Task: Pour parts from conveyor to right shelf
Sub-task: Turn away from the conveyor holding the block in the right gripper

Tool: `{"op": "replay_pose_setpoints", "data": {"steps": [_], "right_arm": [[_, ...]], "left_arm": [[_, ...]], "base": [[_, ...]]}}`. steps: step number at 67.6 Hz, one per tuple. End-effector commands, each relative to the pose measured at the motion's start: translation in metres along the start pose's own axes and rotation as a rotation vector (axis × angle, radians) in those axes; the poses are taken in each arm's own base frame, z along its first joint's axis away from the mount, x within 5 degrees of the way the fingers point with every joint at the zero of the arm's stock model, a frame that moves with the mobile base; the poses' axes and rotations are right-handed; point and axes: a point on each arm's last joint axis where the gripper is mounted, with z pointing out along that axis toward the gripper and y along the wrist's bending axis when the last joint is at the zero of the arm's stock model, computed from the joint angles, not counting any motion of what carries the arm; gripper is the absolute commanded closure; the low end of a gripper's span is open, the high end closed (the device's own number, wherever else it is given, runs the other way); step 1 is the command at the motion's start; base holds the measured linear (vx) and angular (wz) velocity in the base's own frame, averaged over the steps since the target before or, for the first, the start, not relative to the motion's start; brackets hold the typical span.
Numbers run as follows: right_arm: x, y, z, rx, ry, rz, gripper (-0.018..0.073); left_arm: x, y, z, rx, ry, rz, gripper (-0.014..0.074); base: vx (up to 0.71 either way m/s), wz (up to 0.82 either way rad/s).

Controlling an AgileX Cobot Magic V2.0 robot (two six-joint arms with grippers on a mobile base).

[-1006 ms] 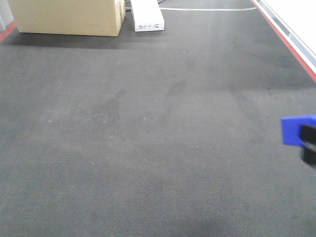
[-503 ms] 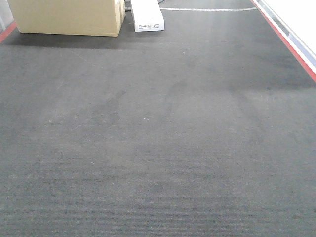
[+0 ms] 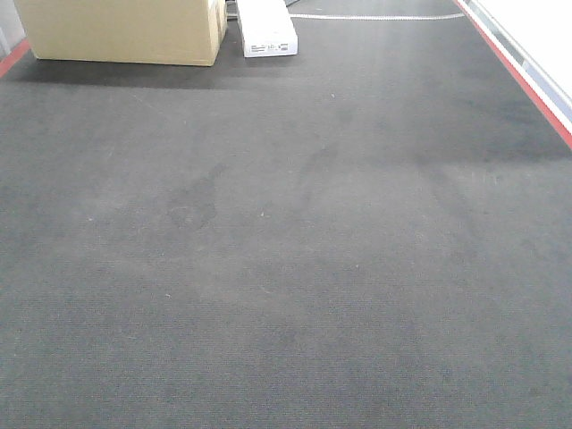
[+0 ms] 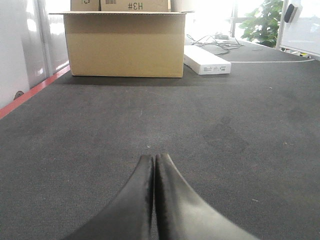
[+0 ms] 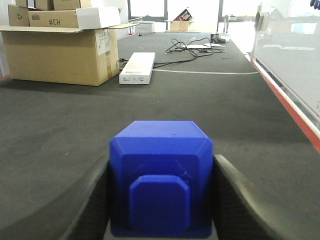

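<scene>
A small bright-blue part (image 5: 161,175), a cube with a knob facing the camera, sits between the two dark fingers of my right gripper (image 5: 162,162), which is shut on it above the conveyor (image 5: 60,115). In the left wrist view my left gripper (image 4: 153,157) is shut with its fingertips pressed together and nothing between them, low over the dark ribbed belt (image 4: 225,100). The front view shows only the stained belt (image 3: 286,250); neither gripper appears there. The right shelf is out of view.
A large cardboard box (image 3: 121,31) and a flat white box (image 3: 266,27) stand at the belt's far end. A red edge stripe (image 3: 527,85) runs along the right side. Cables (image 5: 192,47) lie beyond the white box (image 5: 137,67).
Two seconds ago the blue part in the right gripper showed at the front view's right edge. It has since left that view. The belt and boxes have not moved.
</scene>
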Motion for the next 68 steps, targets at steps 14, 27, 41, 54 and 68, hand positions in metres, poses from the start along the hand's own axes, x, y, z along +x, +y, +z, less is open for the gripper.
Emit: {"op": "replay_pose_setpoints", "data": {"steps": [14, 27, 41, 54, 68], "right_arm": [[-0.0141, 0.0001, -0.0023, -0.001, -0.088, -0.009, 0.0523], [-0.0141, 0.0002, -0.0023, -0.003, -0.088, -0.006, 0.0523], [-0.0141, 0.0002, -0.0023, -0.004, -0.088, -0.005, 0.0523], [-0.0141, 0.0002, -0.0023, -0.004, -0.088, -0.005, 0.0523], [-0.0141, 0.0002, -0.0023, -0.004, -0.088, -0.005, 0.0523]], "left_arm": [[0.0021, -0.0003, 0.0004, 0.007, -0.055, -0.008, 0.0603], [0.0021, -0.0003, 0.0004, 0.007, -0.055, -0.008, 0.0603], [0.0021, -0.0003, 0.0004, 0.007, -0.055, -0.008, 0.0603], [0.0021, -0.0003, 0.0004, 0.007, -0.055, -0.008, 0.0603], [0.0021, -0.0003, 0.0004, 0.007, -0.055, -0.008, 0.0603]], "base": [[0.0, 0.0], [0.0, 0.0], [0.0, 0.0], [0.0, 0.0], [-0.06, 0.03]]}}
